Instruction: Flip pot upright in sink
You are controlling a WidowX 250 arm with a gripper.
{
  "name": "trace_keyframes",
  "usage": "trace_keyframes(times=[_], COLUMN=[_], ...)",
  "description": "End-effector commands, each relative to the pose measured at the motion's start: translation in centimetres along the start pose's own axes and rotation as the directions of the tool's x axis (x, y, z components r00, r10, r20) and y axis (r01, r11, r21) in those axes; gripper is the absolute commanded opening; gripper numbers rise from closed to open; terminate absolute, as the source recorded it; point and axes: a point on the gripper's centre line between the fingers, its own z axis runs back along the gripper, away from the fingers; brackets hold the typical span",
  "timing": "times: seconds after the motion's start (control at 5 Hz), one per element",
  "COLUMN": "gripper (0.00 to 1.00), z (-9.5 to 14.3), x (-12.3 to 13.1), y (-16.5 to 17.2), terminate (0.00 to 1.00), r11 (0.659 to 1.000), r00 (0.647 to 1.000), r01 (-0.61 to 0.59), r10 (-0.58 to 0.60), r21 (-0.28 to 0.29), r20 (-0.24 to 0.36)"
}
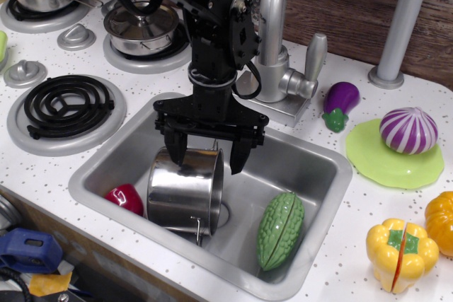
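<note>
The shiny steel pot (182, 192) lies on its side in the left half of the grey sink (311, 157), its open mouth facing right toward the green gourd (280, 230). One thin wire handle shows at its lower rim. My black gripper (207, 159) hangs straight down over the pot's upper side, open. Its left finger (175, 152) is over the pot's body and the right finger (238, 159) is just past the rim on the mouth side. I cannot tell whether either finger touches the pot.
A red toy (124, 198) lies left of the pot in the sink. The faucet (274, 47) stands behind the gripper. A black coil burner (67, 106) and two lidded pots (141, 27) sit at left. An eggplant (340, 102), onion (408, 130) on a green plate and yellow pepper (398, 250) are at right.
</note>
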Motion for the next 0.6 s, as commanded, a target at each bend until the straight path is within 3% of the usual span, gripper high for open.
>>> trace_keyframes(times=[0.0, 0.2, 0.4], gripper=[1.0, 1.0, 1.0], z=[0.0, -0.41, -0.6], x=[0.0, -0.42, -0.64], y=[0.0, -0.5, -0.69], terminate=[0.0, 0.0, 0.0], r11=[1.0, 0.996, 0.993], r00=[1.0, 0.997, 0.996], r01=[0.0, -0.002, 0.018], r10=[0.0, -0.005, -0.028], r21=[0.0, 0.093, 0.116], r20=[0.0, 0.072, 0.086])
